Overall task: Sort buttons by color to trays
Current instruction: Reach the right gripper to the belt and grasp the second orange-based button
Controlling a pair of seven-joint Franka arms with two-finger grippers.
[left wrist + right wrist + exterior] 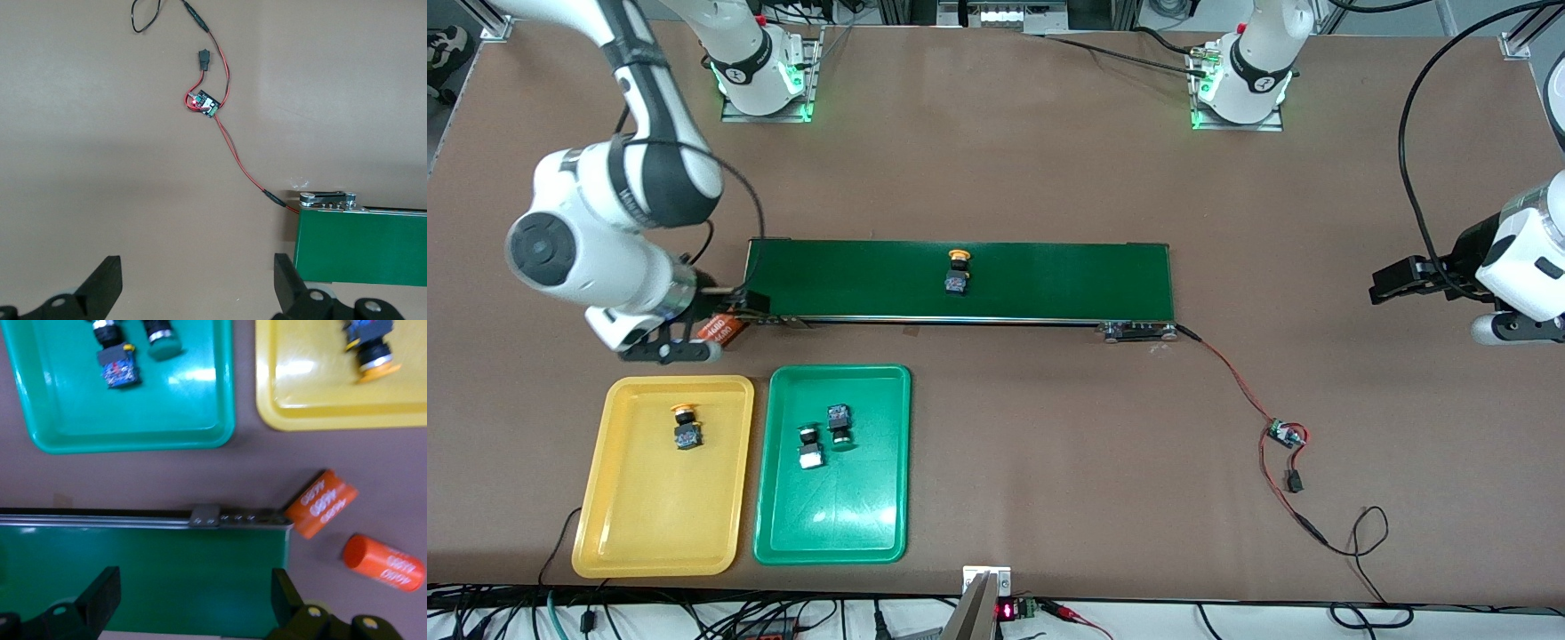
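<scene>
Buttons number four: one yellow-capped button (685, 427) lies in the yellow tray (618, 533) at the lower left of the front view, and two green buttons, side by side in that view, lie close together in the green tray (831, 533) beside it. A second yellow-capped button (959, 270) sits alone near the middle of the dark-green belt (1049, 280), in the centre of the front view. Each button has a dark boxy body with blue on it and a round cap. The right gripper (193, 603) hangs with its fingers spread wide and empty over the belt's end nearest the trays, where two orange cylinders (321, 504) with white print lie on the table. The left gripper (199, 290), also spread and empty, waits at the right edge of the front view, near a small circuit board (1285, 435) on red-black wires (1232, 373).
</scene>
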